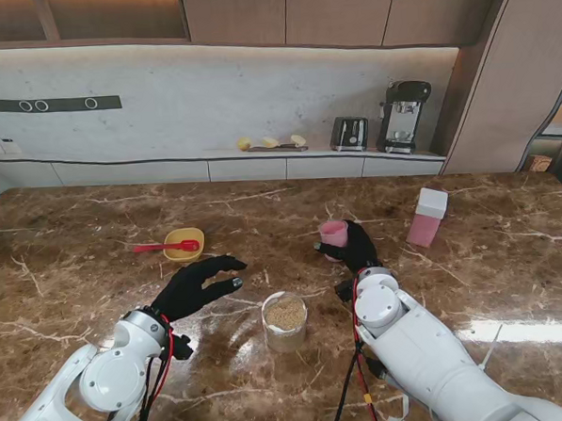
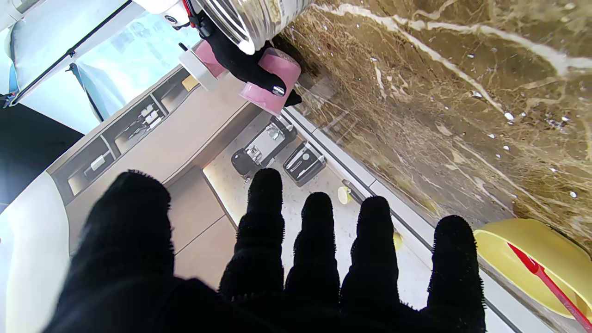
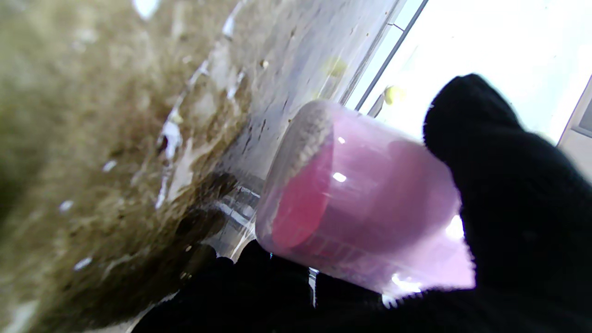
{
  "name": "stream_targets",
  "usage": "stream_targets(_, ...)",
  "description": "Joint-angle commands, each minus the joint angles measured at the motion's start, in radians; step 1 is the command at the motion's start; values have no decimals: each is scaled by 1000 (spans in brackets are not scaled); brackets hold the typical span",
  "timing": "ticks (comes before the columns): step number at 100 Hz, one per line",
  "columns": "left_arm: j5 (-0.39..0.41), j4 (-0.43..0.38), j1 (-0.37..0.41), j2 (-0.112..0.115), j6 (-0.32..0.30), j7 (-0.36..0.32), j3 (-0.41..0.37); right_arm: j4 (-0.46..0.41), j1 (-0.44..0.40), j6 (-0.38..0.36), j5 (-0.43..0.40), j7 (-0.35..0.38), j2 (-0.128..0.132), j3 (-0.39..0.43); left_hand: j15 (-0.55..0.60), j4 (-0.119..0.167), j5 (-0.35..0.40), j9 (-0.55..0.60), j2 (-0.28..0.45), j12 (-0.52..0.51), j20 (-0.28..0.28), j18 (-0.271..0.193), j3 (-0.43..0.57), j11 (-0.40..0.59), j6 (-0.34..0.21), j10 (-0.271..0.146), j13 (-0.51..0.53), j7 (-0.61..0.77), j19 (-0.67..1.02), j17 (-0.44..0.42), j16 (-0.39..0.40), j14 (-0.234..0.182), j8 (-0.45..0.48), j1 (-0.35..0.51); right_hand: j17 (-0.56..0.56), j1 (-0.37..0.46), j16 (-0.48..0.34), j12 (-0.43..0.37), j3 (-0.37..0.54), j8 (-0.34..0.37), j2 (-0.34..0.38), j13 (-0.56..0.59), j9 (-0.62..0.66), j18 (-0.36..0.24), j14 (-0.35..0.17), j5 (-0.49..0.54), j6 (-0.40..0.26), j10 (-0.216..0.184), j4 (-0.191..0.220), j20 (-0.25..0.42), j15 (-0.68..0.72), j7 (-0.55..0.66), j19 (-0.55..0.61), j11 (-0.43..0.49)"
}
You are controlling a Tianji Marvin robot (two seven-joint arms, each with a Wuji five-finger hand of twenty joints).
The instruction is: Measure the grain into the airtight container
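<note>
Translucent pink measuring cup (image 3: 365, 208) gripped in right hand (image 1: 357, 249), grain inside, left hand (image 1: 198, 286) empty, fingers spread

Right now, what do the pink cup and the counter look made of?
Pink cup: looks like translucent glossy plastic; light passes through its wall and highlights glint on it, with faint markings moulded near its base. Counter: looks like polished brown marble or a marble-look slab, white veins and a sharp window reflection; which one is unclear.

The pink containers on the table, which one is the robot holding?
The lidless pink cup, gripped by the right hand. The taller pink container with the white lid stands untouched farther right.
</note>
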Motion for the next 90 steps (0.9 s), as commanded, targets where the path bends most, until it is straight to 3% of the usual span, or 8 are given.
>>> stream_targets(1,2,0,9,1,-3,0,0,16,-12,15,0,9,-6,-2,-31,-5,23,-27,29,-13,13,14,-26,-24,-1,-1,-50,0,-18,-12,-17,-59,12,3,21,47,-19,-16,93,17,60,-21,-40,146,0,-1,-70,-31,56,-15,-5,-9,27,7)
stream_targets(43,4,4,14,0,-13,7,-4,-6,-32,68,-27,-14,1,3,-30,-7,23,-28,30,-13,19,17,-26,-23,1,1,-48,0,-16,-11,-16,-56,12,7,19,15,-16,-16,58,32,69,-21,-56,151,7,-58,-23,-22,52,-1,-4,-56,31,16)
stream_targets(90,3,6,17,-1,-21,10,-8,2,-40,62,-41,-38,0,7,-30,-8,23,-28,30,-14,21,19,-27,-25,2,3,-47,-1,-18,-11,-16,-55,12,9,12,21,-2,-15,15,14,77,-23,-58,154,13,-146,50,-14,63,28,1,-152,46,17)
